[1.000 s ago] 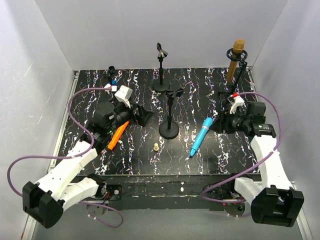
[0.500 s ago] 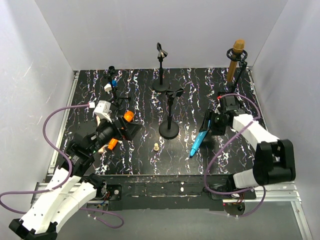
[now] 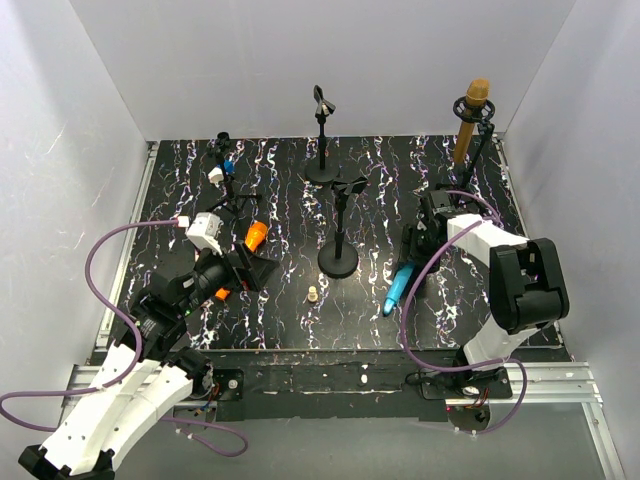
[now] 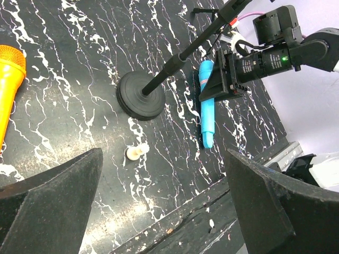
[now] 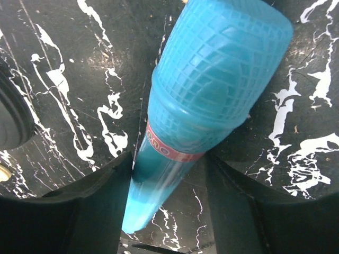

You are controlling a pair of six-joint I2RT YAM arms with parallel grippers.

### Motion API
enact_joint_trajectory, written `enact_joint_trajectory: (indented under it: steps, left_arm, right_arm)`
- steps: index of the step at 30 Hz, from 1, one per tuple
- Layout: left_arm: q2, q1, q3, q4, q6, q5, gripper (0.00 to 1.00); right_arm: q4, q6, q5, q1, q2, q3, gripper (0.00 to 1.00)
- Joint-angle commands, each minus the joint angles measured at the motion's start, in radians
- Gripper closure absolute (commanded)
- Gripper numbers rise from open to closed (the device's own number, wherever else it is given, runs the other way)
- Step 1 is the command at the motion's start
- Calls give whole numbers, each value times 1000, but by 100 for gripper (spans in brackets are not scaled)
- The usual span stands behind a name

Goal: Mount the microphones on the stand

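Observation:
The light blue microphone (image 3: 397,288) lies on the black marbled table right of centre. My right gripper (image 3: 412,252) sits over its head end, and in the right wrist view the fingers (image 5: 106,201) press against the blue microphone (image 5: 212,79) just below its pink band. An orange microphone (image 3: 256,235) lies at the left, partly hidden under my left gripper (image 3: 250,268), which is wide open and holds nothing. The golden-brown microphone (image 3: 470,125) stands in the back-right stand (image 3: 485,140). An empty stand (image 3: 337,262) rises in the middle.
Another empty stand (image 3: 322,170) is at the back centre and a small one (image 3: 232,180) at the back left. A tiny beige peg (image 3: 313,294) lies near the front edge. White walls close in three sides. Purple cables loop beside both arms.
My right gripper has swung left and come down over the blue microphone's head end. My left arm has drawn back toward the near left, uncovering the orange microphone's head.

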Motion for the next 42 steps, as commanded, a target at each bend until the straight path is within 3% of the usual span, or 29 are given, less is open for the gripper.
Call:
enact_joint_trajectory:
  steps: [1, 7, 19, 28, 33, 38, 42]
  left_arm:
    - [-3, 2, -4, -14, 12, 19, 2]
    - [-7, 2, -4, -4, 12, 39, 2]
    - [15, 2, -6, 6, 18, 68, 2]
    - [15, 2, -9, -19, 15, 50, 2]
    - [82, 2, 8, -129, 13, -97, 2]
    - [312, 2, 75, -218, 81, -277, 2]
    - [482, 4, 121, -192, 167, -386, 2]
  right_arm:
    - [-10, -32, 29, 7, 20, 42, 40]
    - [-13, -42, 40, 7, 40, 45, 39]
    - [-18, -52, 11, 7, 45, 51, 29]
    - [-27, -57, 1, 5, 65, 65, 29]
    - [-30, -65, -2, 4, 17, 59, 25]
    - [-30, -112, -35, -1, -68, 42, 19]
    - [-59, -177, -58, -15, -125, 34, 18]
